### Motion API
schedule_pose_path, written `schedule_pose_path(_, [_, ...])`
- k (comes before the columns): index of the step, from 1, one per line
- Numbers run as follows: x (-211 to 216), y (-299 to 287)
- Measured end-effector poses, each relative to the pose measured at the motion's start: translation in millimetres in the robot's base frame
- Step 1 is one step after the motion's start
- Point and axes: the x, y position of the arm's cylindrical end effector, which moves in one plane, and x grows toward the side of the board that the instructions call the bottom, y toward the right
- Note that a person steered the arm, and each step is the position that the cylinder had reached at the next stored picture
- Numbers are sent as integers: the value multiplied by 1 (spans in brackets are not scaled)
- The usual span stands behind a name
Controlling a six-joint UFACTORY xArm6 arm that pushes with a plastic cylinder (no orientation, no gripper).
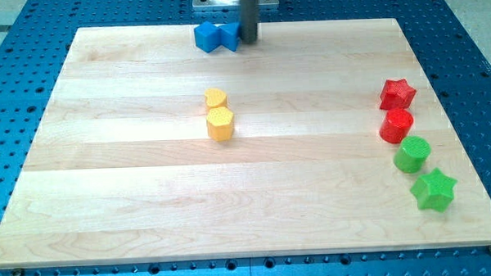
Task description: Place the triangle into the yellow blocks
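A pale wooden board (149, 199) lies on a blue perforated table, and my tip (248, 41), a bare rod with nothing to spread or pinch, stands at the view's top edge. It touches the right side of the blue triangle (228, 38), which seems to abut a blue block (206, 36). The yellow blocks (218, 114) lie well below, so the push runs downward; its pointing is unclear.
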Motion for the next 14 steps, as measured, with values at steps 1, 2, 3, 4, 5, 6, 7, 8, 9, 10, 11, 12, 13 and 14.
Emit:
schedule_pose_path(1, [58,-51])
schedule_pose_path(2, [75,-11])
schedule_pose_path(3, [21,49])
schedule_pose_path(4, [-28,37])
schedule_pose_path(5, [-36,-3])
schedule_pose_path(6, [2,-21])
schedule_pose_path(7, [51,-28])
schedule_pose_path(8, [44,-8])
schedule_pose_path(9, [18,-47])
schedule_pose_path(10, [37,-73])
schedule_pose_path(11, [85,-67])
schedule_pose_path(12, [88,-67])
schedule_pose_path(13, [64,-56])
schedule_pose_path(14, [49,-39])
